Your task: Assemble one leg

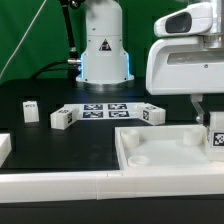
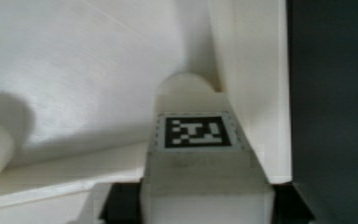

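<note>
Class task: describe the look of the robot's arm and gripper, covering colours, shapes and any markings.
The arm is glossy white with rounded shells, a blue-lit ring at its base and a black triangular warning sticker. The wrist block is boxy, white and grey. The gripper has dark fingers.

Both views are soft and low-resolution; bright white parts glare against dark surroundings.

White tagged leg upright over panel corner
</note>
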`<state>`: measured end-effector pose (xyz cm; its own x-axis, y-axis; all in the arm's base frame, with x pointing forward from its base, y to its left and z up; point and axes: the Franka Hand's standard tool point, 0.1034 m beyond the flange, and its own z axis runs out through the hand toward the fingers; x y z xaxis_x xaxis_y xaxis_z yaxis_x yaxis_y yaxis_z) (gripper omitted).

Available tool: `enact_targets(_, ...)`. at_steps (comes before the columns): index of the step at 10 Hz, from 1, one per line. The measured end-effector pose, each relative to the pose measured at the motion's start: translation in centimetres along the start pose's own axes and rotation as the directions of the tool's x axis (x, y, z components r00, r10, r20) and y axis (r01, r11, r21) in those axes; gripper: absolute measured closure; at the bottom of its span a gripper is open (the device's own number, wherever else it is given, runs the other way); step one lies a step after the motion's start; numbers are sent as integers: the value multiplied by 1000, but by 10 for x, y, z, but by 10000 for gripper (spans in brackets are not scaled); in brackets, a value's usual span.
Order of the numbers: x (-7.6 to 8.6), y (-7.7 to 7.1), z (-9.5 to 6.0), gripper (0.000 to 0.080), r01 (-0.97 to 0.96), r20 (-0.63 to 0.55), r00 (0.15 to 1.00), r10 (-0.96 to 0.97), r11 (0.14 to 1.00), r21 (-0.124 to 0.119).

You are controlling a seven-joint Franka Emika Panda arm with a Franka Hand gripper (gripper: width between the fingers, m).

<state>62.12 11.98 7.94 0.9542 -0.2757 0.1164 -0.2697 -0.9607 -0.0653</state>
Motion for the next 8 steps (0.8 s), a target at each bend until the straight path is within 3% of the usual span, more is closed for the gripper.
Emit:
enact_targets(2, -1, 1, 0, 508, -246, -1, 969, 246, 969, 1)
enact_targets(5, -3, 0, 0, 508, -582, -11, 813, 582, 813, 1)
enact_targets(8, -7, -5, 0, 507, -854, -18, 519, 854, 520, 5)
